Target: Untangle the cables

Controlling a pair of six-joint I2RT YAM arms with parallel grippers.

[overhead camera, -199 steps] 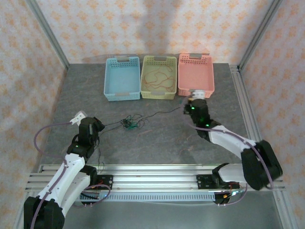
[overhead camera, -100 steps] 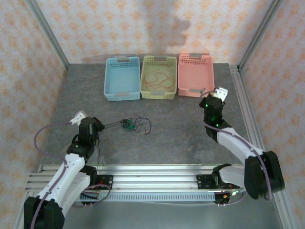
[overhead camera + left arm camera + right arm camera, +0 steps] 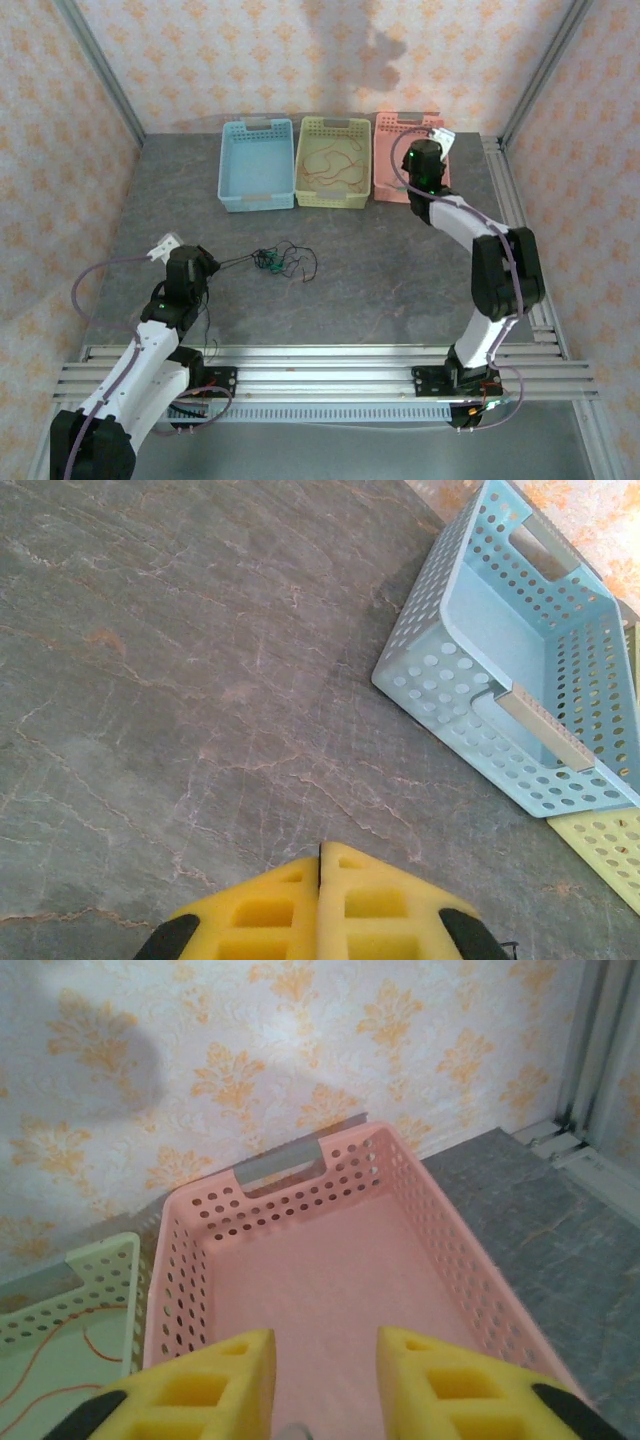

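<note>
Ahead of the right gripper (image 3: pixel 325 1342), jaws spread, we see bare pink basket (image 3: pixel 320 1280) floor (walls flanking); left gripper (image 3: pixel 320 852) jaws pressed together.

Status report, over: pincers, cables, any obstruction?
Left pincer shut on thin cable leading to the tangle. Right pincer open above pink basket. Orange-red cable in yellow basket. Nothing blocking.

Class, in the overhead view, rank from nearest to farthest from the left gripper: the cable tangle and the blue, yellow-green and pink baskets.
From the left gripper:
1. Tangle of thin dark cables, just right of it.
2. Light blue perforated plastic basket, back left.
3. Yellow-green perforated plastic basket, back middle.
4. Pink perforated plastic basket, back right.
</note>
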